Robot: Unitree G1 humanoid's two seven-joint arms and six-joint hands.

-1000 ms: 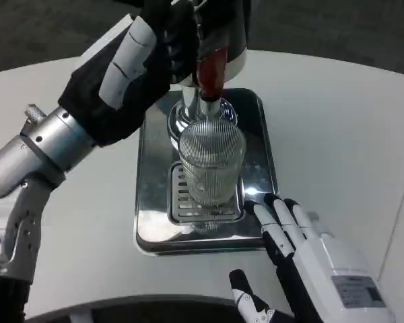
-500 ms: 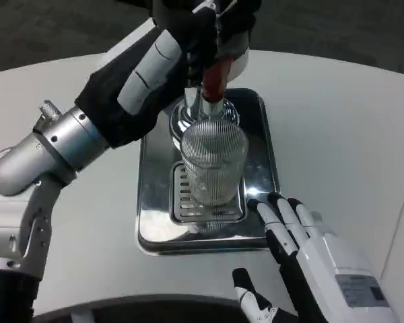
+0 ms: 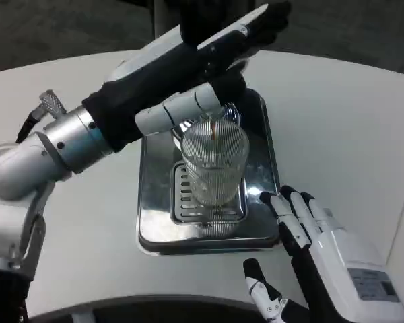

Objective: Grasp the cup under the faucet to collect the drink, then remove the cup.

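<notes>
Head camera looks steeply down (close in) at the table (image 3: pixel 350 114).

clear ribbed glass cup (image 3: pixel 214 165) on a glossy mirror-polished metal tray (image 3: pixel 155 225), matt white table (image 3: pixel 337 128)

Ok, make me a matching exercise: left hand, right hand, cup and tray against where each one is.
Things:
1. left hand
2. right hand
3. cup
4. tray

Places:
A. flat on the white table
B. up at the dispenser above the cup
C. standing on the tray's grate
D. open near the tray's front right corner

Pairs: 1-B, 2-D, 3-C, 4-A
</notes>
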